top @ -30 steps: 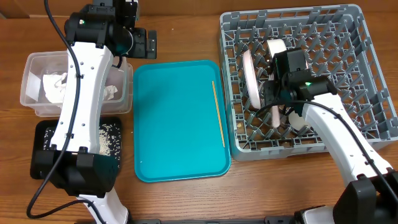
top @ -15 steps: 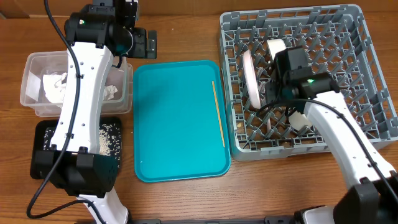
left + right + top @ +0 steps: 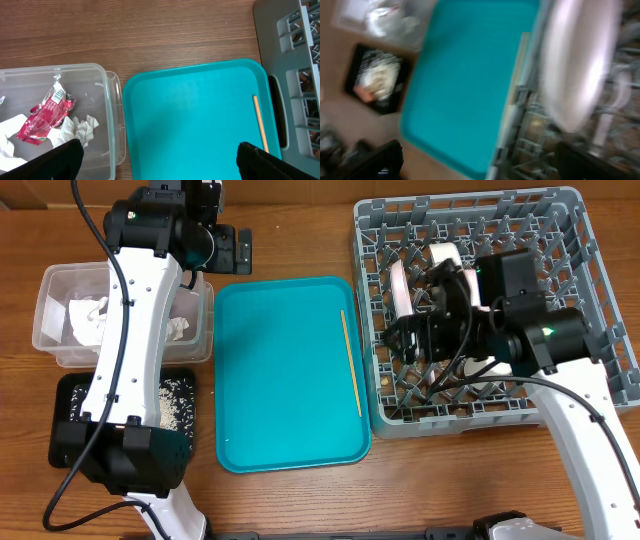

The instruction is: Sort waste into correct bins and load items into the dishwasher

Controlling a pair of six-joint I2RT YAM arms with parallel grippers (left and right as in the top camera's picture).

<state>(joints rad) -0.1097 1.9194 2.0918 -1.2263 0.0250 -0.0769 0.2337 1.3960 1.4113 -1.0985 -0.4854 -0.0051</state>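
Wooden table [image 3: 300,220] from overhead, and the big change was on the right. The right gripper [image 3: 415,330] had lifted clear of the pink plate [image 3: 401,288] it was down beside a second before. Its fingers were now spread wide, holding nothing. The plate stood on edge, unsupported by the gripper, among the pegs near the left side of the grey dish rack [image 3: 600,280]. The left gripper [image 3: 235,248] hadn't budged, hanging over the table beyond the teal tray [image 3: 280,380]. The chopstick [image 3: 351,362] lay where it did before, along that tray's right edge. White napkins [image 3: 88,315] sat in the clear tub [image 3: 50,345], and rice [image 3: 175,400] lay in the black tray [image 3: 70,395] below it.

Over to the left wrist view. Both dark fingers [image 3: 55,162] sat far apart in the bottom corners, with nothing between them. A red wrapper [image 3: 45,112] lay on the napkins in the tub, the chopstick on the teal tray at right.

Right wrist view was badly smeared. Its fingers [image 3: 375,160] were wide apart too, and the plate was a pale blur at upper right, clear of both. The teal tray filled the middle.
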